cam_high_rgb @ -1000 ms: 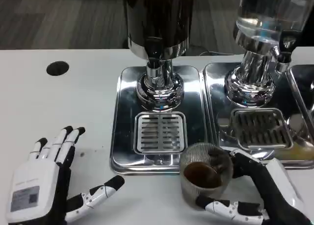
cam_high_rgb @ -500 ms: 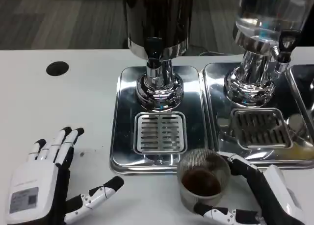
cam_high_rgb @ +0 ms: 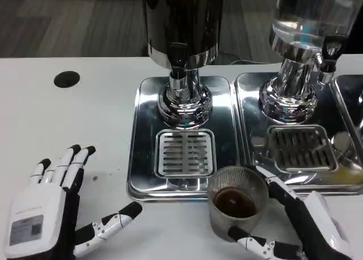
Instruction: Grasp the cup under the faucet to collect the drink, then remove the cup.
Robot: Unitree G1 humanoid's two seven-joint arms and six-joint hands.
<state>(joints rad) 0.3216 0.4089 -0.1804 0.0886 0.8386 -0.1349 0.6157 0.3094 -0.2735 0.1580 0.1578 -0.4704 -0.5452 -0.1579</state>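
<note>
A ribbed clear cup (cam_high_rgb: 236, 204) with dark drink in it stands on the white table just in front of the left steel drip tray (cam_high_rgb: 142, 158). My right hand (cam_high_rgb: 300, 226) wraps around its right side, thumb in front and fingers behind, letting go of it. The dark dispenser's faucet (cam_high_rgb: 178, 79) hangs above the slotted grate (cam_high_rgb: 186, 153), which has nothing on it. My left hand (cam_high_rgb: 54, 212) hovers above the table at the lower left, fingers spread, holding nothing.
A second dispenser with a clear tank (cam_high_rgb: 300, 28) stands on its own steel tray (cam_high_rgb: 249, 101) at the right. A round black hole (cam_high_rgb: 66, 79) sits in the tabletop at the far left. Bare white table lies between my left hand and the trays.
The cup and my right hand have barely shifted, staying in front of the tray. My left hand stayed where it was.
</note>
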